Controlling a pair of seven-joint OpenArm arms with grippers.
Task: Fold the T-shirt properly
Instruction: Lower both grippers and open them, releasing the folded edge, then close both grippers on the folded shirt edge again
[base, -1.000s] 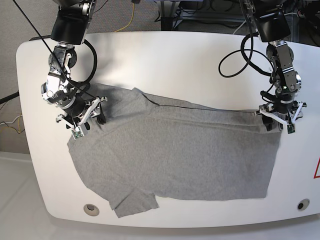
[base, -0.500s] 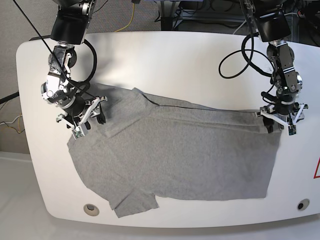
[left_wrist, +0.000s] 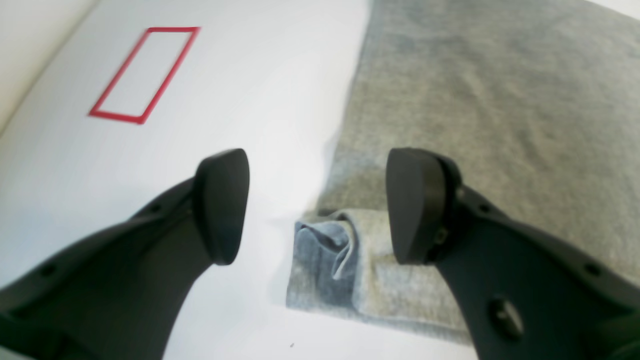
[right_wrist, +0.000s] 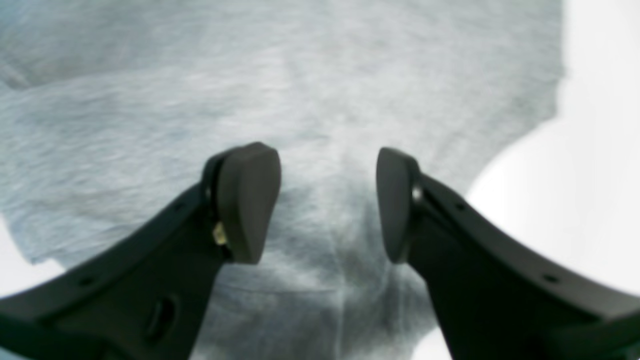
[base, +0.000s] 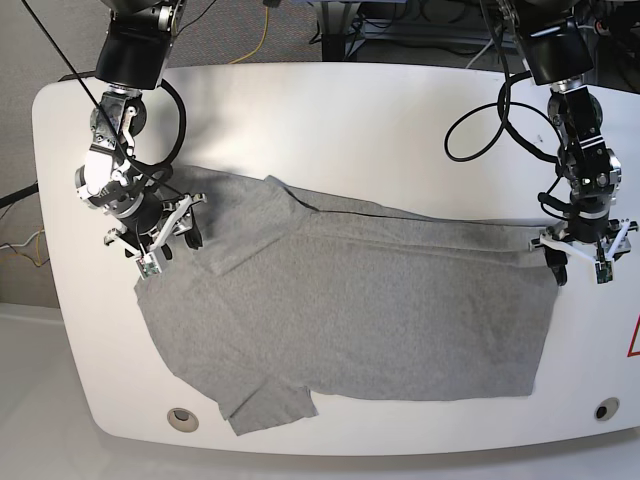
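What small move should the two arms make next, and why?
Probably lower and close both. The left gripper hangs open over the T-shirt's bunched hem corner, and the right gripper hangs open over the shoulder cloth. Neither holds fabric yet.

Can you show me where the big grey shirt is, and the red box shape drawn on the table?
Large heather-grey cotton T-shirt (base: 360, 300): base view, middle of its body.
Red rectangle outline on the white table (left_wrist: 121, 117): left wrist view, its lower edge line.
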